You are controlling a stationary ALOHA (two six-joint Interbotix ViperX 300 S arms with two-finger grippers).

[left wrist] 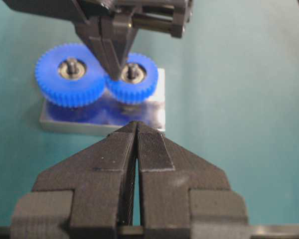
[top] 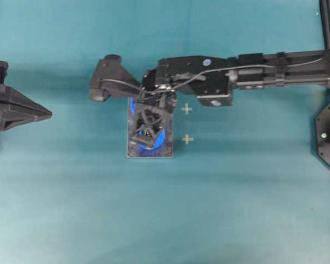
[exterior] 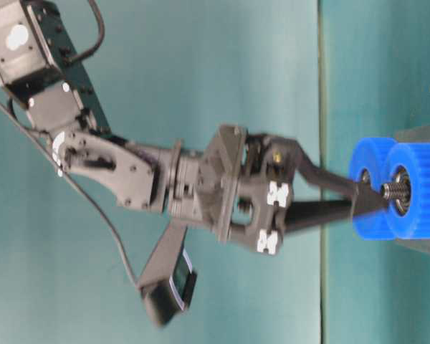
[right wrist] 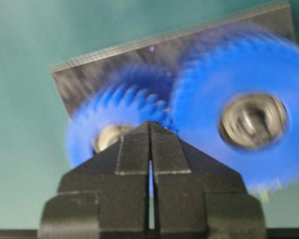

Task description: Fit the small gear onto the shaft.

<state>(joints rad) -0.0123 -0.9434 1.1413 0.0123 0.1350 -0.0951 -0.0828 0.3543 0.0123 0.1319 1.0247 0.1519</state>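
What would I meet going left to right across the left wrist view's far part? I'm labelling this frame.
Large blue gear → right gripper, shut, its tips between the gears → small gear → bare corner of the grey plate.

Small gear (left wrist: 132, 77): bright blue, evenly ribbed teeth around the rim, silvery hub with dark centre, directly beneath the right gripper's (left wrist: 114, 74) black closed fingertips. Large gear (left wrist: 70, 74): same bright blue, same toothed rim, grey metal hub, just beside the fingertips. Plate (left wrist: 102, 119): grey, glossy, carrying blue reflections of both gears. Left gripper (left wrist: 136, 125): matte black, finely ridged pads. Table (top: 236, 209): uniform teal. Two pale yellow crosses (top: 187, 109) on the teal, beside the right gripper's fingers.
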